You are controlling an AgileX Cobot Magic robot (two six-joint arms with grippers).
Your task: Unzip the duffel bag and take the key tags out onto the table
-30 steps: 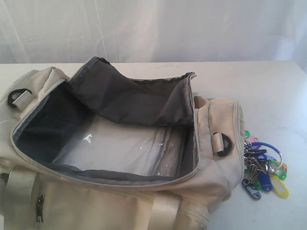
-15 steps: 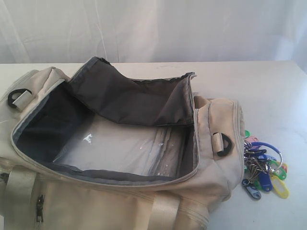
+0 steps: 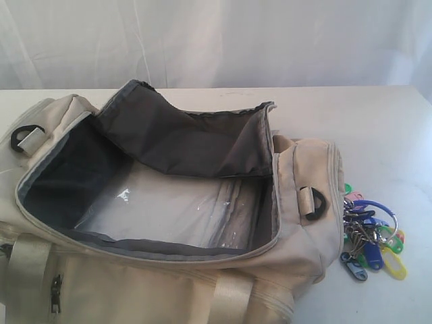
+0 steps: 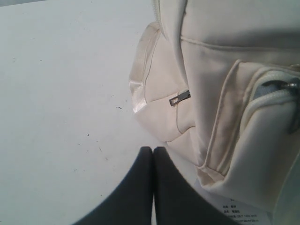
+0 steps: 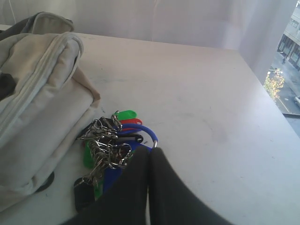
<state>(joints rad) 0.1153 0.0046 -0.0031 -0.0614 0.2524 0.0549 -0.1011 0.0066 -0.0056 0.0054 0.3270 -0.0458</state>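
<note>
The right gripper (image 5: 151,153) has its dark fingers pressed together on nothing, tips close to the blue loop of the key tags (image 5: 115,140). The tags are a bunch of green, red, blue and yellow plastic on metal rings. In the exterior view the key tags (image 3: 371,239) lie at lower right on the table (image 3: 378,135), just beside the end of the duffel bag (image 3: 135,290). The cream bag fills the left and centre, unzipped, with its dark grey lining showing. The left gripper (image 4: 153,154) is nearly closed, above bare table beside the bag's other end. Both arms lie outside the exterior view, and the bag's lower edge is cut off.
</note>
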